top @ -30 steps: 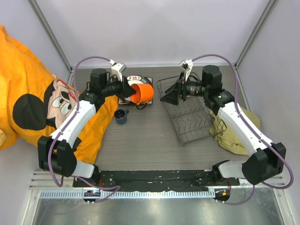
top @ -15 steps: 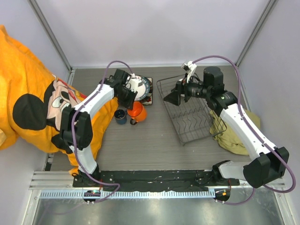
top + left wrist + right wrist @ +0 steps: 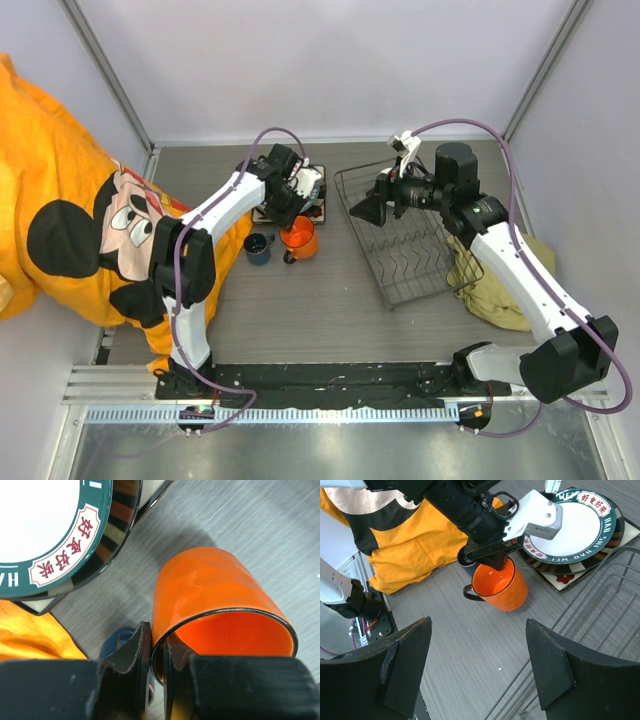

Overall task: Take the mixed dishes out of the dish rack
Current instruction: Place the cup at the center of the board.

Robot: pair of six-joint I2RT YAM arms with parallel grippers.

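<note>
My left gripper (image 3: 291, 216) is shut on the rim of the orange mug (image 3: 299, 238), one finger inside and one outside (image 3: 156, 655). The mug (image 3: 215, 595) stands upright on the table, handle toward the near side (image 3: 502, 587). The small dark-blue cup (image 3: 258, 247) stands just left of it. The round dark-rimmed plate (image 3: 303, 186) lies on the square cream plate (image 3: 565, 577) behind the mug. The dish rack (image 3: 405, 240) is to the right, with no dishes showing in it. My right gripper (image 3: 366, 209) is open and empty over the rack's left edge. The white bowl is out of view.
An orange cartoon-print cloth (image 3: 70, 210) covers the table's left side, close to the blue cup. An olive cloth (image 3: 490, 285) lies right of the rack. The rack's wires (image 3: 600, 610) run under my right gripper (image 3: 477, 665).
My left arm has brought the orange mug down from above the plates, turned it upright, and set it low beside the blue cup. The right arm has hardly moved.
</note>
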